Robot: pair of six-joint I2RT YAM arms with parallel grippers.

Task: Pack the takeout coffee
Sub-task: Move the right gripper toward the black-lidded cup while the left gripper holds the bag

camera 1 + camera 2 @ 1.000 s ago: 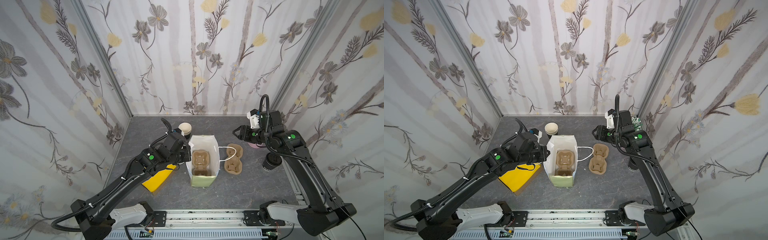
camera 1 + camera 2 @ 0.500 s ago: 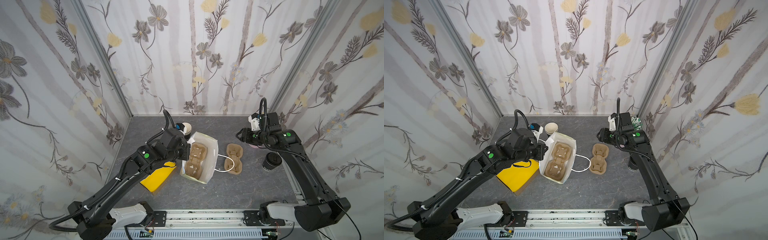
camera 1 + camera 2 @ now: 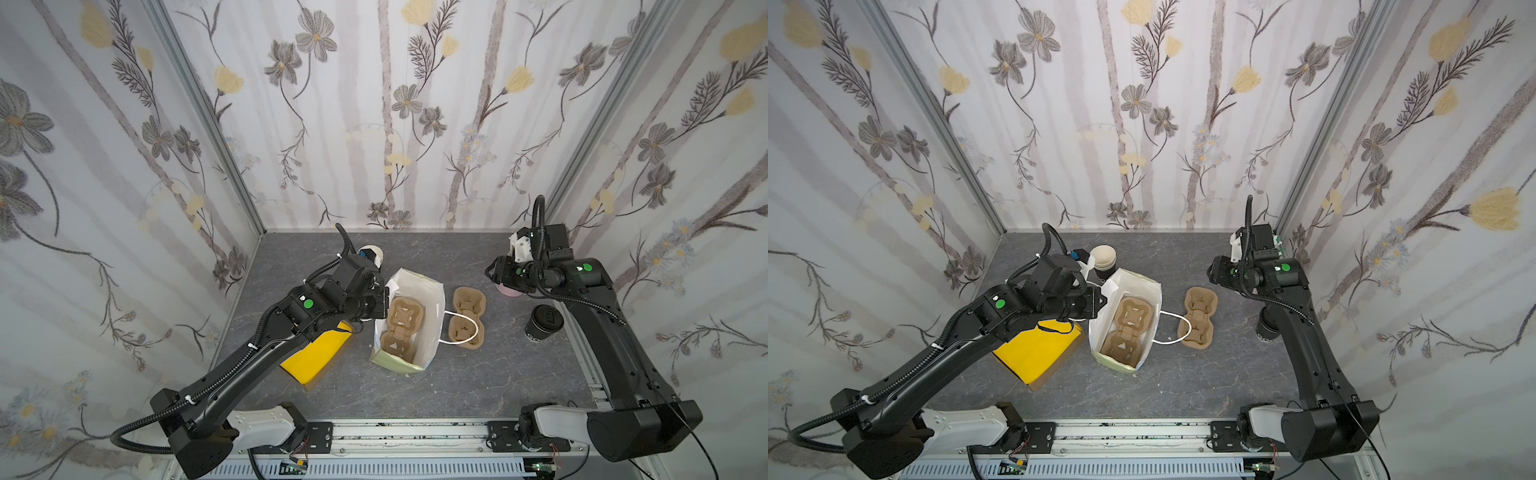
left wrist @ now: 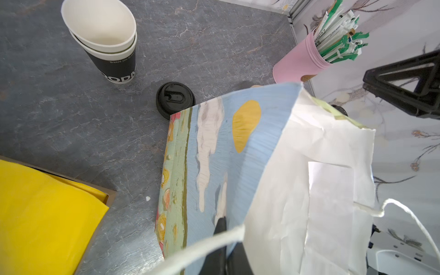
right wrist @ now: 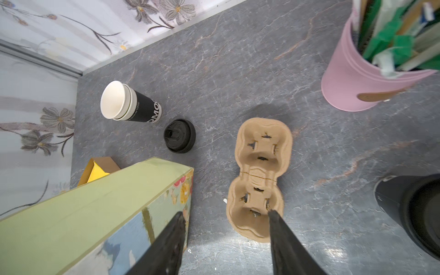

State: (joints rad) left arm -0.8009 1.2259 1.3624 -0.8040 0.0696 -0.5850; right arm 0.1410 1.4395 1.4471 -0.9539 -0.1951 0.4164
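Grey stone-look tabletop [image 3: 457, 382]; notes from both my arms.

Left side: my left gripper [image 3: 380, 302] is pinched tight on the left wall of the paper bag [image 3: 432, 299], right at the rim; in the left wrist view one dark finger [image 4: 221, 228] lies against the painted outer face, the other is hidden inside. Bag sits mid-table, askew, mouth open to both top views; a brown pulp cup carrier [image 3: 401, 328] lies in its bottom; a white cord handle [image 3: 461, 328] loops out of its right wall across a second carrier [image 3: 467, 318] that lies loose on the table just right of the bag.

Right side: my right gripper [image 5: 225, 213] hangs at far right above the table, fingers [image 5: 285, 245] set wide with nothing between them; pink pot [image 4: 297, 64] of wrapped sticks just beside it.

Task item: takeout coffee [image 3: 540, 332] stands upright at the right edge of the table, nearer than my right gripper, black sip lid [image 3: 547, 318] already on; well apart from the bag, untouched by either gripper; my right arm partly covers it in a top view.

Other: stack of lidless cups [image 4: 107, 40] far left; loose lid [image 4: 175, 98] flat between that stack and the bag; yellow packet [image 3: 316, 353] left of the bag, under my left arm.
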